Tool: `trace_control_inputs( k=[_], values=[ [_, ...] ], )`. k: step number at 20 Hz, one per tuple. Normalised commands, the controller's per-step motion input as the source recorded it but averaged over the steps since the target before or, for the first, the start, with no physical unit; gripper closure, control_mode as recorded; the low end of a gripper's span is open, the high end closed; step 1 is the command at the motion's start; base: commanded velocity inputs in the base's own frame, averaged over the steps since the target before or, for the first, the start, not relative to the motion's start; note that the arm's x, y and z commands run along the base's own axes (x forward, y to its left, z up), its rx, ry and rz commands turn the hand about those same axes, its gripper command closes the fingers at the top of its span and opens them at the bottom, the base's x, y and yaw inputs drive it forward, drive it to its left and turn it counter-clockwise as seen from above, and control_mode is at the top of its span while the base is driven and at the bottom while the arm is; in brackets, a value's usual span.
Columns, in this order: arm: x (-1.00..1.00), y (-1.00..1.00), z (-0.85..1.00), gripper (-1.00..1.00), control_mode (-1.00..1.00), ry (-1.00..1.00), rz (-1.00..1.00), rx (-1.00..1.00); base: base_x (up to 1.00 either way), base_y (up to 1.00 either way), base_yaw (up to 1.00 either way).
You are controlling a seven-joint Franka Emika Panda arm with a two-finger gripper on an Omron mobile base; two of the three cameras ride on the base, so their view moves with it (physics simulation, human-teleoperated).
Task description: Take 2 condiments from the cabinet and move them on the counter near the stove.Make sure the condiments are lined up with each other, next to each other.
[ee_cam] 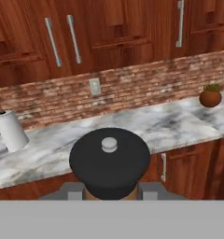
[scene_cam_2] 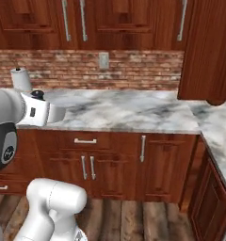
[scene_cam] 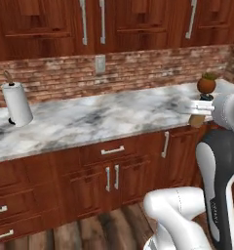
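My gripper (ee_cam: pixel 111 195) is clamped on the brown shaker (ee_cam: pixel 109 161); in the hand view its dark round top with a pale knob sits right between the fingertips. From the left base view the shaker's brown body (scene_cam: pixel 197 120) pokes out below the hand, held up in the air just in front of the counter (scene_cam: pixel 89 122) edge, not resting on it.

I judge this a carry step: one condiment is in hand, on its way to a spot on the marble. Taking the counter as landmark: a paper towel roll (scene_cam: pixel 16 104) stands on its far left end, a small potted plant (scene_cam: pixel 206 84) on its right end near the brick wall, and a wall outlet (scene_cam: pixel 100 63) sits above its middle. Closed cabinet doors (scene_cam: pixel 89 22) hang over it.

I can't pick out the stove or the red bottle from here.

Next move, as I judge it: find the stove, bring the shaker near it, lower it upright onto the counter, then release. Leave room beside it for the second condiment.
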Motion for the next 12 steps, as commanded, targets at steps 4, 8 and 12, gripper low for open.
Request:
trace_control_inputs(
  k=[4, 8, 12],
  values=[
    [0.0, 0.0, 0.0, 1.0, 1.0, 0.0, 0.0, 0.0, -0.2, 0.34, 0.93],
    [0.0, 0.0, 0.0, 1.0, 1.0, 0.0, 0.0, 0.0, 0.0, 0.61, 0.31],
    [0.0, 0.0, 0.0, 1.0, 1.0, 0.0, 0.0, 0.0, 0.0, 0.76, 0.01]
  ],
)
